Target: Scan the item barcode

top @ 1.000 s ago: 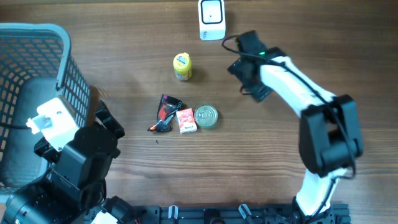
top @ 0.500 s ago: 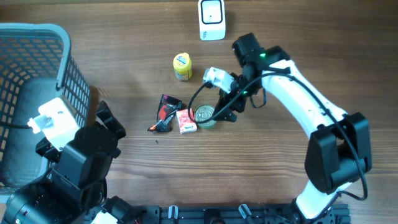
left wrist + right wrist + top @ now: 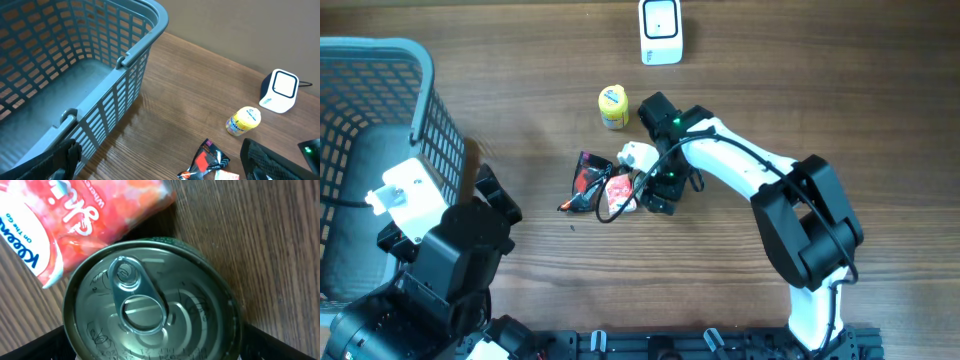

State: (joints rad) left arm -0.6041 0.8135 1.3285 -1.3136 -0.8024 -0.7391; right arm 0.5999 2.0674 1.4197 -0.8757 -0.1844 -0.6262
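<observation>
A tin can (image 3: 150, 305) with a ring-pull lid stands on the wooden table and fills the right wrist view. My right gripper (image 3: 160, 350) is lowered over it, open, one dark finger (image 3: 272, 347) at each side of the rim. From overhead the right gripper (image 3: 655, 190) covers the can. A red tissue pack (image 3: 617, 192) lies against the can's left side. The white scanner (image 3: 660, 30) stands at the table's far edge. My left gripper (image 3: 162, 167) hangs open and holds nothing, beside the basket.
A blue-grey plastic basket (image 3: 380, 120) fills the left side. A black snack packet (image 3: 585, 180) lies left of the tissue pack. A small yellow bottle (image 3: 612, 106) stands between the packet and the scanner.
My right arm has swung from beside the scanner down and left, and its gripper now sits over the can. The left arm has not moved.
</observation>
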